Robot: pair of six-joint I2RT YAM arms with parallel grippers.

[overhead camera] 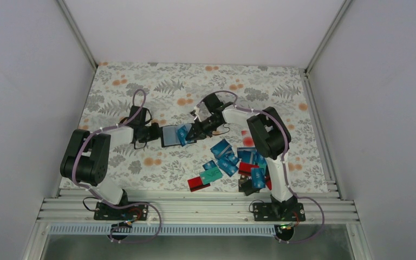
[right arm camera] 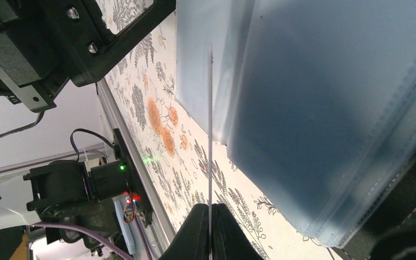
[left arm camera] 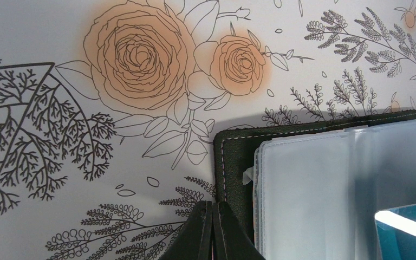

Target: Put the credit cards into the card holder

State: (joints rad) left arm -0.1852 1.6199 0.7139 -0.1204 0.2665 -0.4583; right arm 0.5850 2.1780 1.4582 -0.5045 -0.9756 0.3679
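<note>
Plain white walls (overhead camera: 195,27) enclose a table (overhead camera: 195,206) covered with floral-print cloth (overhead camera: 157,86).

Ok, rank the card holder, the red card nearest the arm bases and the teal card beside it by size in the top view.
1. card holder, lying open, clearly largest.
2 and 3. red card and teal card look about alike; no ranking between them.

The card holder (overhead camera: 170,135) is boxed in mid-tabletop (overhead camera: 141,86), with the left claw (overhead camera: 159,133) at its left edge and the right claw (overhead camera: 191,133), pinching a card (overhead camera: 183,135), over its right. Scattered cards (overhead camera: 230,160) crowd the near right beside the right arm (overhead camera: 268,141). The far strip lies open.
</note>
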